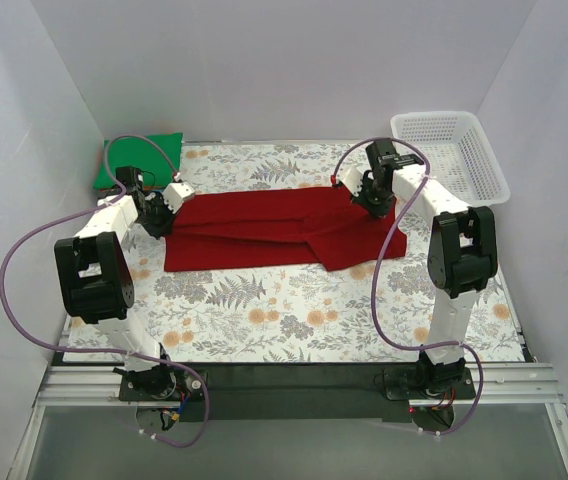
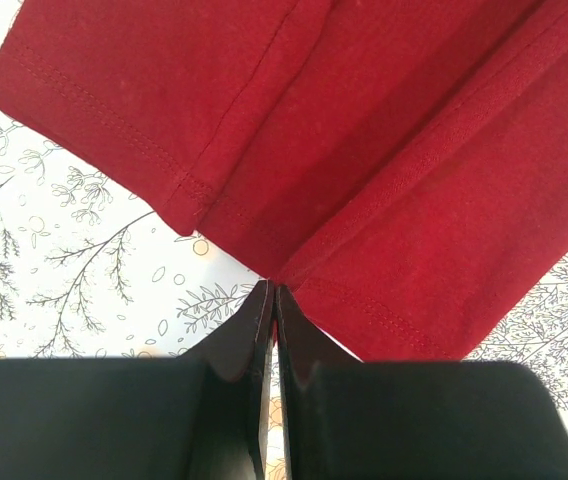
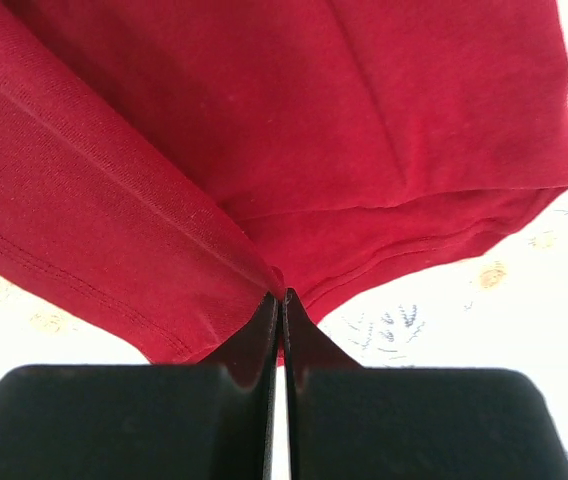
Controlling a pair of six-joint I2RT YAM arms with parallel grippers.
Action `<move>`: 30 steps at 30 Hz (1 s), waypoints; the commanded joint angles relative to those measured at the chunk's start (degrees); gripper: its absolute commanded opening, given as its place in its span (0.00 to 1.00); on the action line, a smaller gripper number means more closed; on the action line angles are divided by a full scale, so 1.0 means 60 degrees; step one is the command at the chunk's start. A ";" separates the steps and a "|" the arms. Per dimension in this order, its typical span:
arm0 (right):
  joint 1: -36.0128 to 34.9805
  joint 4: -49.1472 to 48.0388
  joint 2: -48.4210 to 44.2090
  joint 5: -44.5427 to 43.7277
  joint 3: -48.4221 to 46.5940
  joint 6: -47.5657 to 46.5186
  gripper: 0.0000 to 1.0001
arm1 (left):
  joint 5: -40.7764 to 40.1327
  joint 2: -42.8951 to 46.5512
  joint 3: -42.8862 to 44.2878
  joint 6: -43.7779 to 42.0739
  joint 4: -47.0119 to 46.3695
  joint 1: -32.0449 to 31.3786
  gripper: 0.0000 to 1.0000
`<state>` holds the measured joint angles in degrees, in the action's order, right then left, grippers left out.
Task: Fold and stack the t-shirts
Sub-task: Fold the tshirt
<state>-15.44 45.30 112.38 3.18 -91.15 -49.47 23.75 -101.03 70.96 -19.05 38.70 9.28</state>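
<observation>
A dark red t-shirt (image 1: 274,230) lies as a long band across the middle of the flowered table cover, partly folded over itself. My left gripper (image 1: 161,215) is at its left end. In the left wrist view that gripper (image 2: 274,290) is shut, pinching the hem of the dark red t-shirt (image 2: 364,150). My right gripper (image 1: 372,195) is at the shirt's far right end. It is shut (image 3: 282,297) on a raised fold of the dark red t-shirt (image 3: 294,120). A bright green t-shirt (image 1: 139,160) lies folded at the back left corner.
A white lattice basket (image 1: 454,155) stands at the back right against the wall. White walls close in the table on three sides. The flowered cover (image 1: 294,310) shows bare in front of the red shirt.
</observation>
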 commanded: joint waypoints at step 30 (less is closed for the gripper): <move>0.2412 0.1899 -0.1254 0.2985 0.1085 0.1507 0.48 | 0.1623 0.1751 -0.1922 0.3464 0.0950 0.1559 0.47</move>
<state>-0.51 54.35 106.24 16.34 -87.96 -41.74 30.61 -93.25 62.83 -4.10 45.41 19.07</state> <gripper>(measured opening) 0.480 0.463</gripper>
